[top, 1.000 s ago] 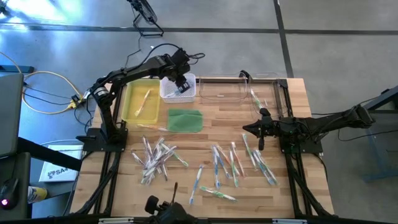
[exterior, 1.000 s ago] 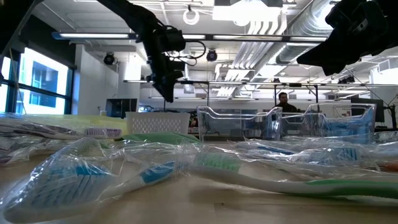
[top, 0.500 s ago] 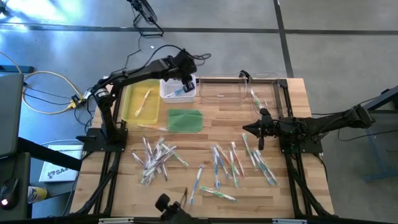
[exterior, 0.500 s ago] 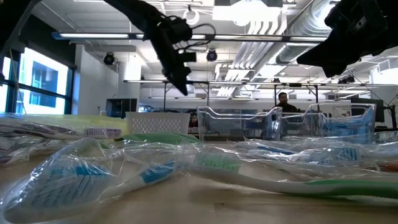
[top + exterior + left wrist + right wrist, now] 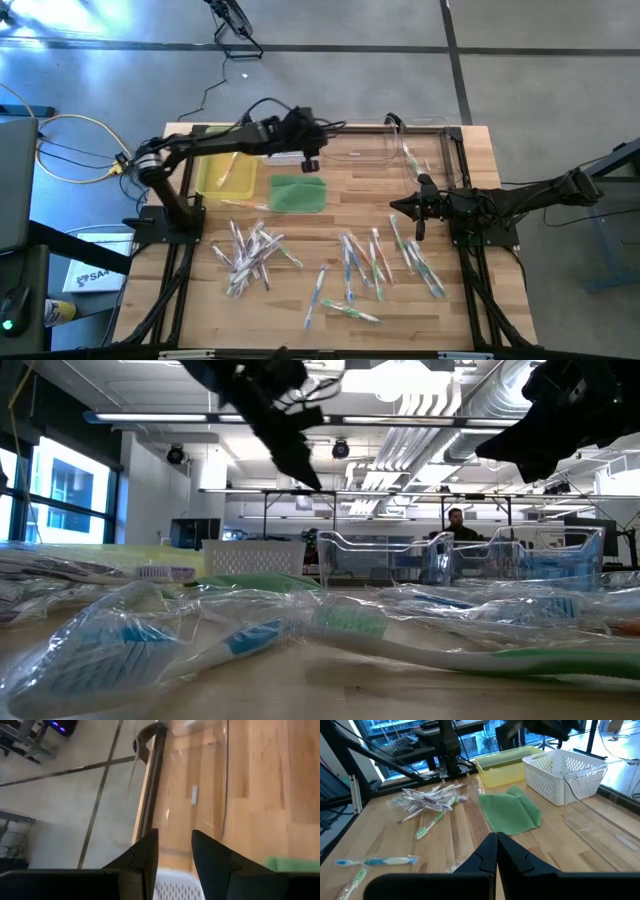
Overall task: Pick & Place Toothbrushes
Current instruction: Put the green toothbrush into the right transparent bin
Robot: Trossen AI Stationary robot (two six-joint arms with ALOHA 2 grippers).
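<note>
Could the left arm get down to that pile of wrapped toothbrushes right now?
Probably yes. The left gripper hangs empty above the table's far side, and nothing covers the toothbrushes heaped nearer its base.

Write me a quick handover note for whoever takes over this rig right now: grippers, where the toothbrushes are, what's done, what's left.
Left gripper: open, empty, above the white basket.
Right gripper: shut, empty, parked above the table's right side.
Toothbrushes: one in the yellow tray, one in the clear bin; basket contents hidden. Two loose piles remain, left pile and right pile.
Done: little. Left: nearly all.
</note>
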